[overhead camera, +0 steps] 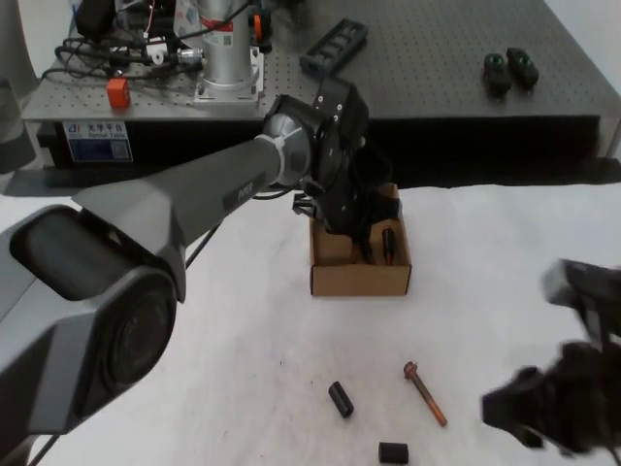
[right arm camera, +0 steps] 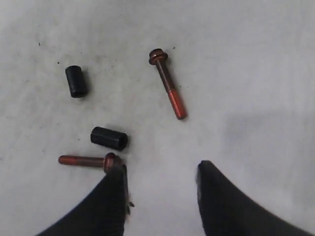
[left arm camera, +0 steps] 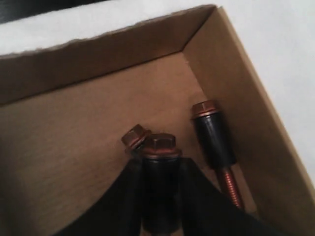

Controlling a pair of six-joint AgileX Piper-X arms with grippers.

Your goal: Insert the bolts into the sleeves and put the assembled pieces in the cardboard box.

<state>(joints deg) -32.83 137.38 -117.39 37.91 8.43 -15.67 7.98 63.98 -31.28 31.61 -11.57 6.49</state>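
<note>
The left claw (left arm camera: pixel 158 189) sits inside the cardboard box (left arm camera: pixel 236 93), pinched tight on a sleeved bolt (left arm camera: pixel 158 157) (a second assembled piece (left arm camera: pixel 212 140) lies just beside it). The right claw (right arm camera: pixel 160 169) hangs spread wide, gripping nothing, over a loose bolt (right arm camera: pixel 167 83) and a sleeve (right arm camera: pixel 76 81) on the white counter (right arm camera: pixel 256 59).

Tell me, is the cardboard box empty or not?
Not empty. One sleeved bolt lies on the floor of the cardboard box beside a wall, and the left gripper holds a second assembled piece in it.
</note>
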